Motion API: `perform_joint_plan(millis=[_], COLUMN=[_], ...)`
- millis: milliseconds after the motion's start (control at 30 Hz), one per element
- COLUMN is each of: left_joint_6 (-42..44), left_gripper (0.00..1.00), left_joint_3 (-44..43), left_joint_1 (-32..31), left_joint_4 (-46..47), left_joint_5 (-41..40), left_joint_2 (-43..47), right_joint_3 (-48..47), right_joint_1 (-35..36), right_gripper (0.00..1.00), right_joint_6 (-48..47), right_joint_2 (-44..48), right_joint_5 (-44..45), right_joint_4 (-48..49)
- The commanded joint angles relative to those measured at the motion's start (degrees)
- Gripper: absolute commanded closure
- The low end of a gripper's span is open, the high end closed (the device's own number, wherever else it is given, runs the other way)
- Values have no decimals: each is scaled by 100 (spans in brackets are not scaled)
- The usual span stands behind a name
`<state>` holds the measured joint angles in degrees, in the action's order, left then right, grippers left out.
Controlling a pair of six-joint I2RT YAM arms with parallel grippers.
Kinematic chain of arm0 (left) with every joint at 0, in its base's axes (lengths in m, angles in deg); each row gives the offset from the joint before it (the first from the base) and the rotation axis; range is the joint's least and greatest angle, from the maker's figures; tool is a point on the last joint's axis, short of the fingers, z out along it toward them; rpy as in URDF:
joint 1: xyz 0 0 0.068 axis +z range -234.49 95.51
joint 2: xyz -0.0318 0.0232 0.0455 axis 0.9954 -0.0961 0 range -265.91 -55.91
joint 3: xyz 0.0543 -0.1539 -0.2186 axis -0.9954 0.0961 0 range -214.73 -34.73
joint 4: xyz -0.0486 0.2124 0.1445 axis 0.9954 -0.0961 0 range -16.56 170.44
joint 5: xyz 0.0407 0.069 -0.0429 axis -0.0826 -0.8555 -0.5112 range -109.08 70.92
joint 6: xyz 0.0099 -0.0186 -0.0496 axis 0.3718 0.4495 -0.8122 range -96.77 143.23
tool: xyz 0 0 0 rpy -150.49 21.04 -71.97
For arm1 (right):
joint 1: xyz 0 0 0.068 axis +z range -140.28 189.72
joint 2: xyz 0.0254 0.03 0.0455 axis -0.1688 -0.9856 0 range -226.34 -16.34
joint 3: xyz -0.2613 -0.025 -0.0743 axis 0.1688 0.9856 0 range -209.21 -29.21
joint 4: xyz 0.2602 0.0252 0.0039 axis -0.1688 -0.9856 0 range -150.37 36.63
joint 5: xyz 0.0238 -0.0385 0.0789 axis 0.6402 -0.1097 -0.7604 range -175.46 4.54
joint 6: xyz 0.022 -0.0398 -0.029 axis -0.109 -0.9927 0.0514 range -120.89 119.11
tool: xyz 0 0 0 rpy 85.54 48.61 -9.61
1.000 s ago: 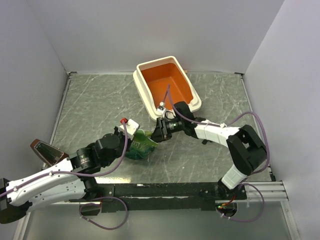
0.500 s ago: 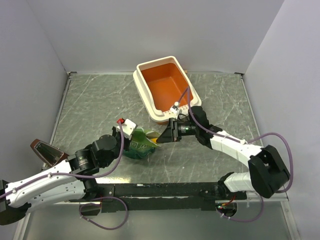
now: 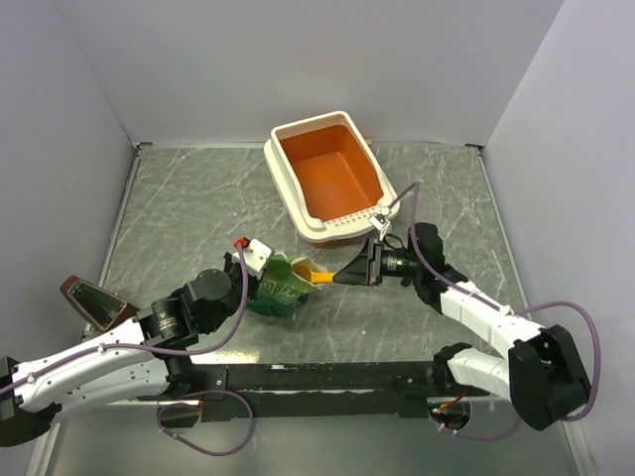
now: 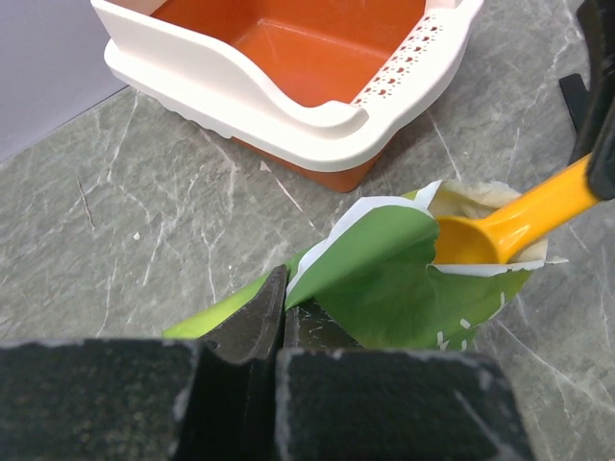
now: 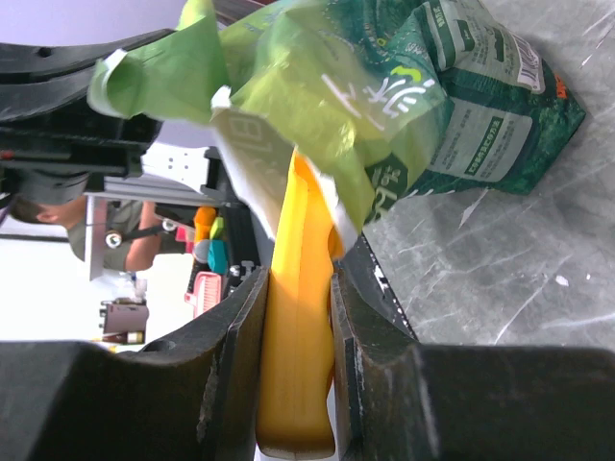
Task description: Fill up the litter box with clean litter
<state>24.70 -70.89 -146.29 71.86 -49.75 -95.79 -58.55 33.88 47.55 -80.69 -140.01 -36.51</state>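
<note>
The litter box (image 3: 288,188) stands at the back centre, cream rim around a bare orange inside; the left wrist view shows its holed short edge (image 4: 404,67) facing the bag. A green crinkly bag (image 3: 281,290) lies on the table in front of it. My left gripper (image 3: 264,268) is shut on the bag's torn top edge (image 4: 317,264). My right gripper (image 3: 361,268) is shut on the handle of an orange-yellow scoop (image 3: 317,272), whose bowl (image 4: 466,240) sits in the bag's mouth. The clean litter is hidden inside the bag (image 5: 452,96); a few white grains cling to the bag's outside.
White walls close in the grey marbled table (image 3: 189,208) on three sides. A dark red object (image 3: 91,300) sits at the left edge by my left arm. The black base rail (image 3: 327,377) runs along the near edge.
My right gripper has slid to the right, away from the bag, and more of the scoop now shows outside it. The arm's elbow swung right. The left gripper kept its hold.
</note>
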Motion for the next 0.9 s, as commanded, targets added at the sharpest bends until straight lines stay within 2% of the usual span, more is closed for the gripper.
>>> perform_joint_plan(millis=[0,333,567,767,867], left_joint_6=[54,99,90,20,-7], left_gripper=[99,99,99,99,99], left_joint_3=[48,197,347,241,250], left_joint_1=[-16,-16,-16,-25,-25], left_joint_4=[497,814,1341,1385,1517], left_joint_5=[150,623,1020,1204,1301], left_joint_2=[50,-160,-353,-960,-1136], right_joint_3=[271,666,1167,1308,1265], right_joint_1=[-298,-974,-1431,-1485,-1485], right_gripper=[100,100,100,100,100], right_joint_6=[323,525,947,1255,1238], right_joint_2=[415,942,1109,1197,1294], right_joint_5=[-680,-1023,-1348,-1489,-1498], right_joint_4=[440,396,1020,1433,1303])
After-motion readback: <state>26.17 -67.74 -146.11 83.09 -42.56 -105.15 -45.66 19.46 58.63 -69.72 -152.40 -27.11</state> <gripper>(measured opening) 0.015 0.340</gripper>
